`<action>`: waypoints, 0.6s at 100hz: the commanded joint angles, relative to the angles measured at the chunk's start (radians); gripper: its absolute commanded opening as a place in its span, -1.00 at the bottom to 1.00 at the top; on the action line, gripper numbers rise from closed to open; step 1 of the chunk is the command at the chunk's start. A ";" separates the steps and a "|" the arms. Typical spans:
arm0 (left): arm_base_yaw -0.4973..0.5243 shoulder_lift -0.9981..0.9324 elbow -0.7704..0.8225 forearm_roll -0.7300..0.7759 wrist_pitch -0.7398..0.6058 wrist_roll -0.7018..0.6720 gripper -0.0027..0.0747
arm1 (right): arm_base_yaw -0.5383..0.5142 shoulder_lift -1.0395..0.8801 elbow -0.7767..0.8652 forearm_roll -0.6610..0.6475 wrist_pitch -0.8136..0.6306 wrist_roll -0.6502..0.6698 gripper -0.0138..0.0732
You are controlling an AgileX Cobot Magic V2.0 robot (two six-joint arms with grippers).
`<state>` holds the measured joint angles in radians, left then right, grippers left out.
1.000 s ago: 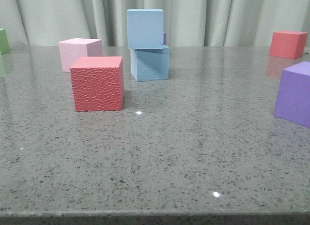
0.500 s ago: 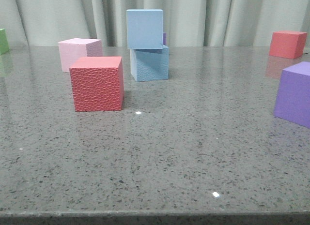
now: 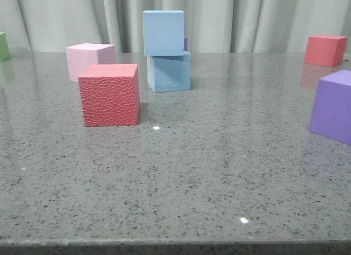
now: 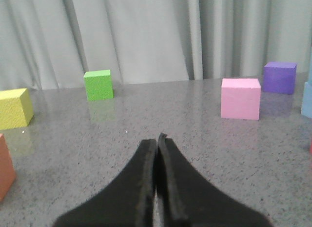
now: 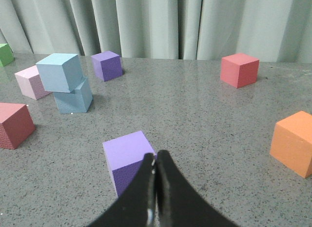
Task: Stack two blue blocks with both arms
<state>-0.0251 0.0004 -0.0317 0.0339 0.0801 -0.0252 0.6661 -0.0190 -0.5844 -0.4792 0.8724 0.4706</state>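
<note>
Resting slightly askew on the lower blue block (image 3: 169, 72), the upper blue block (image 3: 163, 33) looks light, foam-soft and grippy, best pinched by opposite flat faces. The left gripper (image 4: 157, 139) and right gripper (image 5: 155, 158) sit pressed closed, empty.

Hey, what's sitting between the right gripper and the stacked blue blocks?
In the right wrist view, a purple cube sits just ahead of the shut right gripper; beyond it only bare table reaches the blue blocks.

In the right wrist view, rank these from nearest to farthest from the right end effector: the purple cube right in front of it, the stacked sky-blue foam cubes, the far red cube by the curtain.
1. Purple foam cube, just beyond the shut right end effector.
2. Stacked sky-blue foam cubes, mid-table, robot's left.
3. Red foam cube, far edge by the curtain, robot's right.
</note>
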 commanded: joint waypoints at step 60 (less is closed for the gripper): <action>0.036 -0.040 0.039 -0.043 -0.059 -0.004 -0.98 | -0.002 -0.006 -0.019 -0.033 -0.080 -0.002 -0.94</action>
<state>0.0132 -0.0053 0.0062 0.0000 0.1088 -0.0252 0.6661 -0.0190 -0.5844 -0.4808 0.8702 0.4706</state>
